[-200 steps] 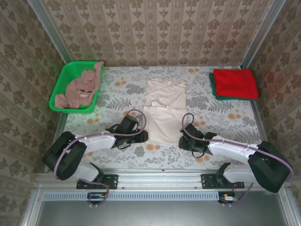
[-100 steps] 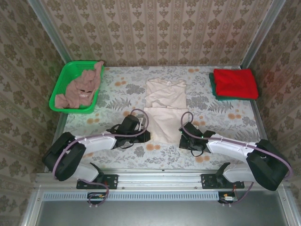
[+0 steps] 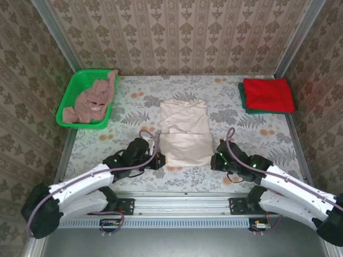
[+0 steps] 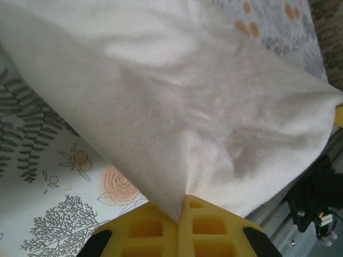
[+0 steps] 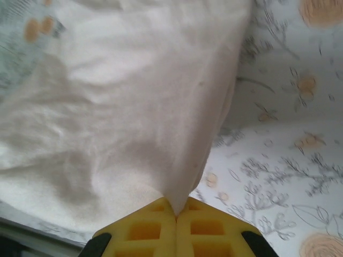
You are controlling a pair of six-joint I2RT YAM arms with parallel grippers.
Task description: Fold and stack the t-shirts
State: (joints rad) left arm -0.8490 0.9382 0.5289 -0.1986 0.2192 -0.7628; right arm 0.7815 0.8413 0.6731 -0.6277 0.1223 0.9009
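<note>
The cream t-shirt (image 3: 185, 133) lies mid-worktop (image 3: 134, 115), with its hem close to the near edge. The left jaws and the right jaws are each clamped on 1 of its 2 near corners. The cloth is judged light, limp and apt to sag, so matched corner holds are best suited.

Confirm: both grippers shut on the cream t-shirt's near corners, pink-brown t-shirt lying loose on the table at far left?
No. The top external view shows the pink-brown t-shirt crumpled inside the green mesh basket, not loose on the table. The left gripper and right gripper are indeed shut on the near corners of the cream t-shirt.
</note>
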